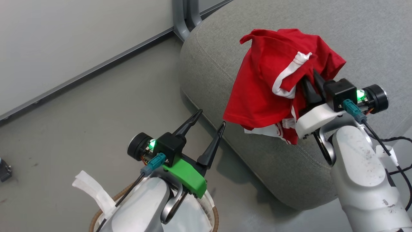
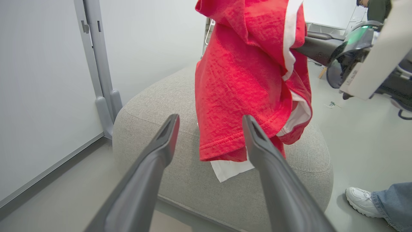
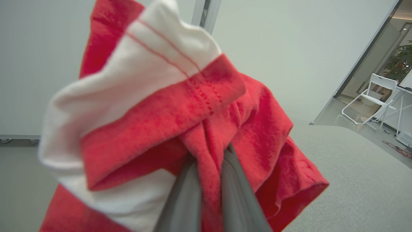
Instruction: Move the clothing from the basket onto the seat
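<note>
Nearest the robot, the basket (image 1: 93,222) stands on the floor at the bottom edge of the head view, its white liner (image 1: 91,190) flopped over the brown rim. The left gripper (image 1: 211,117) hovers above it with fingers spread and nothing between them, probably parked aside so that the other arm alone carries the load. Beyond, the right gripper (image 1: 309,80) is clenched on a bunched fold of the clothing (image 1: 267,74) and holds the garment up over the near rounded edge of the seat (image 1: 354,38). Gripping a gathered fold lets the rest drape freely, which suits lowering it onto the cushion; the transfer appears nearly complete, with release outstanding. The right wrist view adds what the head view hides: red fabric wedged tight between the two fingers, with a white trim band bulging above them. The left wrist view supplies the side profile, where the hem and a white inner layer hang low over the seat top; contact cannot be told. A person's shoe (image 2: 362,199) rests on the floor past the seat. Farthest off stands a white folding chair (image 3: 370,96).
</note>
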Robot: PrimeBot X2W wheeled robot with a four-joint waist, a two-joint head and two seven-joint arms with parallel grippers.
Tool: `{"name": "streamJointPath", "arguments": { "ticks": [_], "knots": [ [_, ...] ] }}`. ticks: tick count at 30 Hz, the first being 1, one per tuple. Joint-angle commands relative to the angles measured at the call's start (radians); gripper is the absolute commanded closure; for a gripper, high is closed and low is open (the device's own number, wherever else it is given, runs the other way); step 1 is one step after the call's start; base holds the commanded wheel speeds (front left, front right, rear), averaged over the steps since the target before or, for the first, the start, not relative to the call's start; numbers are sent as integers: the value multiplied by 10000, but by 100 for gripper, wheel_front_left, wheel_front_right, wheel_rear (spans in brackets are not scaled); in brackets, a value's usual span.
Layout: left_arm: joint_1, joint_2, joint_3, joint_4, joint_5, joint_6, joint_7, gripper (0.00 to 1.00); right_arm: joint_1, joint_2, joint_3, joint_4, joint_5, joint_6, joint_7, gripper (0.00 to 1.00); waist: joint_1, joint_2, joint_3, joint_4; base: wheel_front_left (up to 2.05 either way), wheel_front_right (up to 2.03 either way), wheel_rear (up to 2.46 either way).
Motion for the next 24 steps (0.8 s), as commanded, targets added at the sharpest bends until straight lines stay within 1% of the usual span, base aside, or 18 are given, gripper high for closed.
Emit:
{"name": "streamJointPath", "arguments": {
  "ticks": [1,7,9,15,20,24],
  "knots": [
    [-209,64,-8,-55,61,3,-10,0,-329,-98,-97,-10,50,-14,-28,100,0,0,330,254,0,0,0],
    [-670,205,-106,-350,268,3,-10,0,-1434,-694,-762,85,68,-15,-27,100,0,0,1289,820,0,0,0],
    [-853,277,-161,-508,353,3,-10,0,-1926,-999,-1159,143,168,-15,-27,100,0,0,1701,1053,0,0,0],
    [-1569,576,-311,-838,640,3,-10,0,-3348,-2092,-2364,439,-2,-15,-28,100,0,0,3100,1766,0,0,0],
    [-2080,766,-379,-1104,823,3,-10,0,-4290,-2508,-3578,768,50,-15,-27,100,0,0,4121,2077,0,0,0],
    [-2401,890,-433,-1265,984,3,-10,0,-4821,-2776,-4345,1020,-264,-15,-28,100,0,0,4833,2239,0,0,0]
  ]
}}
